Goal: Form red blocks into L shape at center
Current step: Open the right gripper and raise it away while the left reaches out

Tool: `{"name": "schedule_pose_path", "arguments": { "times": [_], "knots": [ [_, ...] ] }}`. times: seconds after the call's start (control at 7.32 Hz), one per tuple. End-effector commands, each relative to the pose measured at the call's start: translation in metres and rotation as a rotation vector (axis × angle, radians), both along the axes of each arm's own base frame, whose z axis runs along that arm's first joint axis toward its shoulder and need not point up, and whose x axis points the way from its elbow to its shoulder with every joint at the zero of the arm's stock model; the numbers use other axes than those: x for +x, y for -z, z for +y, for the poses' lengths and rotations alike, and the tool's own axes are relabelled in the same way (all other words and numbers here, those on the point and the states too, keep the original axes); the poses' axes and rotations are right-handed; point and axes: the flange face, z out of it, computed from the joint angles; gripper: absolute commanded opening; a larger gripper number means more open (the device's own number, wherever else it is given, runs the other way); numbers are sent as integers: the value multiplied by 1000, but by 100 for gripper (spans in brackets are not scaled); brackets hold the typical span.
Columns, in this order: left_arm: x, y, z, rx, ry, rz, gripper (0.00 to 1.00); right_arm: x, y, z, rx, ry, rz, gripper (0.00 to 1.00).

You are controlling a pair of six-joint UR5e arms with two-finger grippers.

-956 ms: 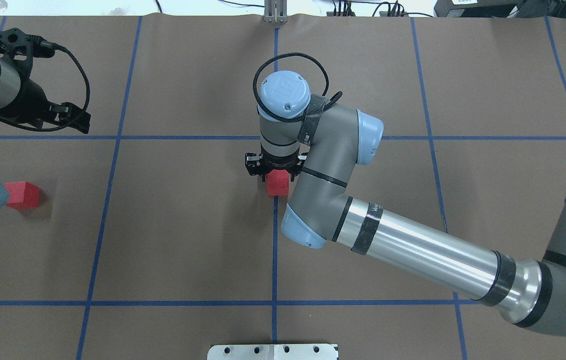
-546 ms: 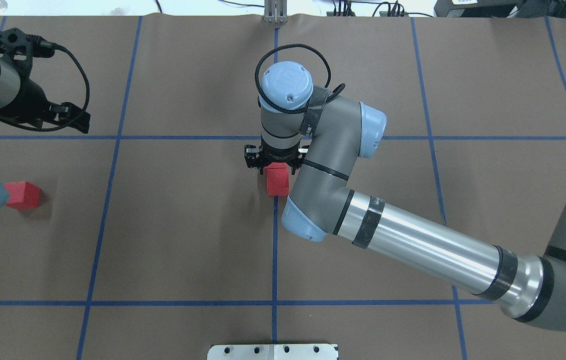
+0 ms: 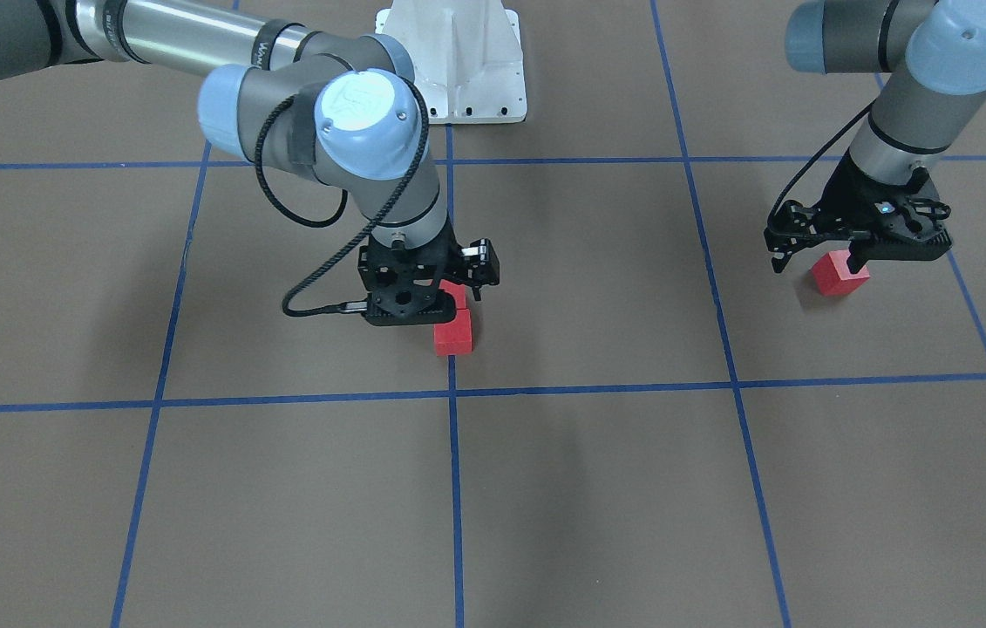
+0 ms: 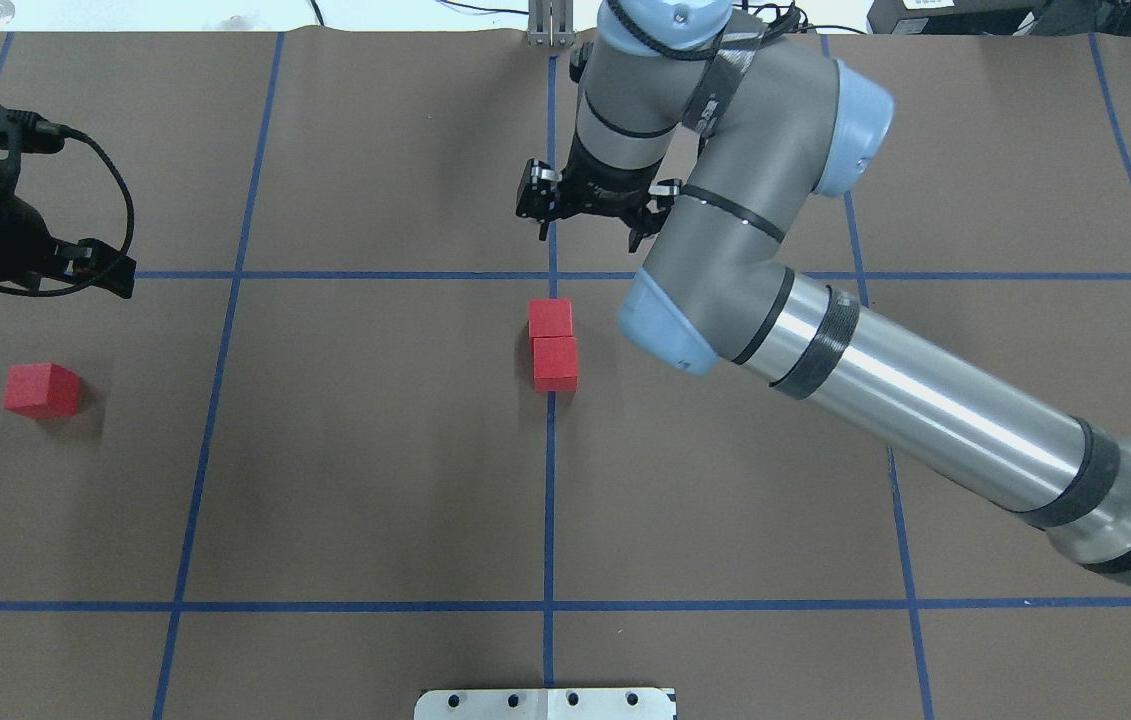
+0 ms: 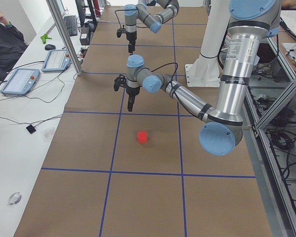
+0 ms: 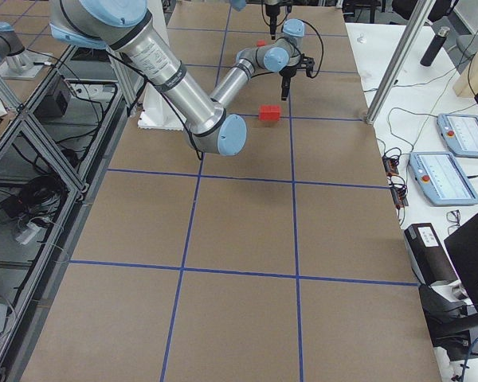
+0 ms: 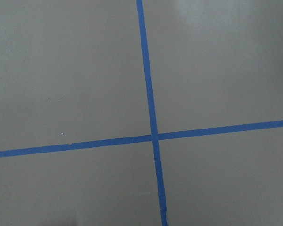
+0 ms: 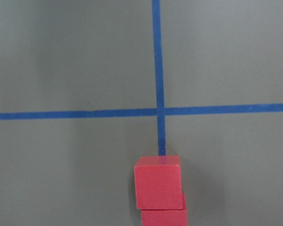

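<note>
Overhead exterior view, stock of the task: far centre block (image 4: 551,318) and near centre block (image 4: 555,363), both red, lie touching end to end on the middle blue tape line (image 4: 549,500), a straight pair running away from the robot; they sit within the center (image 4: 485,400), in the grid row just on the robot's side of the cross tape; the right wrist view shows the same pair stacked one behind the other at the bottom of its picture, with nothing gripping them; third red block (image 4: 43,390) lies alone in the left-hand column of the grid, well apart from the pair; right gripper (image 4: 588,222) hangs raised beyond the pair, on the side away from the robot, fingers spread and empty; left gripper (image 3: 813,251) hangs above the table near the third red block, its two prongs appearing spread, nothing between them; the left wrist view shows only bare brown surface and crossed tape. Judged progress: two of three blocks placed, the long leg of the L formed; left to do: fetch the third red block, likely the left arm's job, carry it to the center, and set it flush against the side of one end block, at a right angle to the pair.
</note>
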Motion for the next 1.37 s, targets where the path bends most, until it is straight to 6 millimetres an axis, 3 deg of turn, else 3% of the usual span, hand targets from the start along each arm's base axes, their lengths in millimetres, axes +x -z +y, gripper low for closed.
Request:
{"name": "schedule_pose_path", "arguments": {
  "times": [0.0,0.14,0.27,0.41,0.55,1.23],
  "knots": [
    [-24,-58,31,-6,7,-3,100,86,-74,-53,106,24,89,99],
    [-35,-99,45,23,8,19,100,116,-114,-71,178,75,131,99],
    [-38,-133,50,25,39,46,100,143,-141,-81,215,93,147,99],
    [-36,-147,48,-17,101,74,100,148,-158,-79,222,95,142,99],
    [-33,-147,47,-35,118,78,100,151,-173,-74,230,94,136,99],
    [-18,-159,32,-74,137,72,100,160,-183,-72,224,93,118,99]
  ]
}}
